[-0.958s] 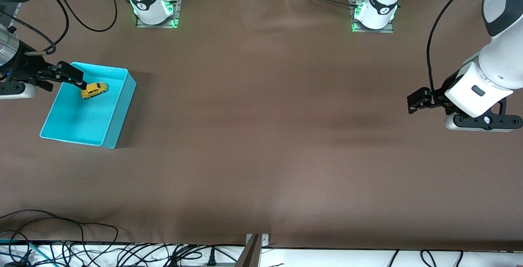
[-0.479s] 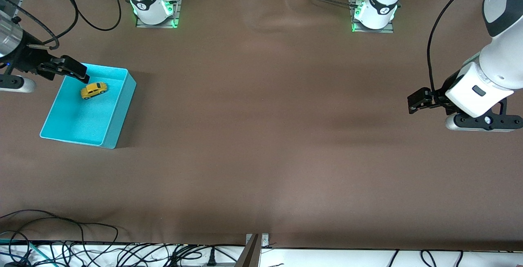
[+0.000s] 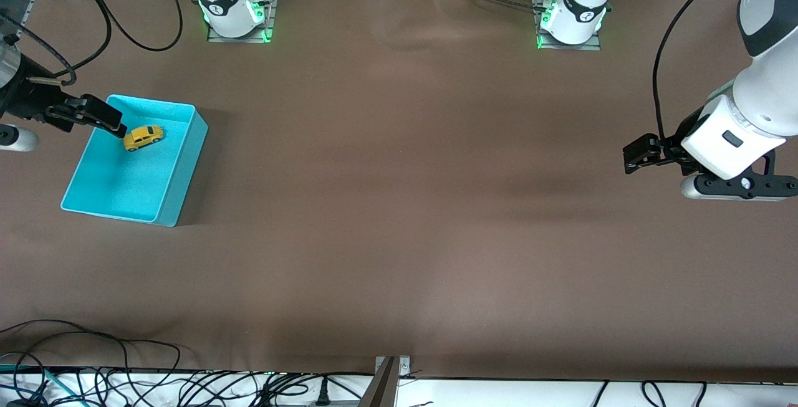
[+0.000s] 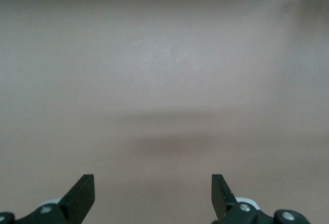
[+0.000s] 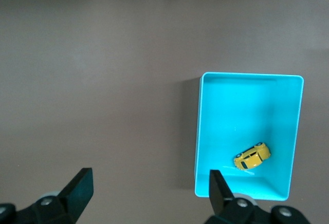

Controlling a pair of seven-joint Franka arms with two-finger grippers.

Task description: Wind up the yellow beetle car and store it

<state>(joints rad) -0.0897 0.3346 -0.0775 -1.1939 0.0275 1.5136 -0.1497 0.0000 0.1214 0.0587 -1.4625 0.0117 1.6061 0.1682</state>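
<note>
Storing looks done: tiny yellow beetle car [image 3: 143, 138] in cyan plastic bin [image 3: 177, 170], upper left of frame, right gripper [image 3: 115, 125] wide-jawed above, left gripper [image 3: 633, 156] waiting wide-jawed over brown bench [image 3: 399, 207]; next, withdrawing only.

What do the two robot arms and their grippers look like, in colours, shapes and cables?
Both arms have glossy white rounded shells with dark grey joint bands, and bases glowing green. The left gripper and the right gripper are black, each with two flat, angular black fingers. Black cables loop along both arms, and a silver cylinder sits at each wrist.
</note>
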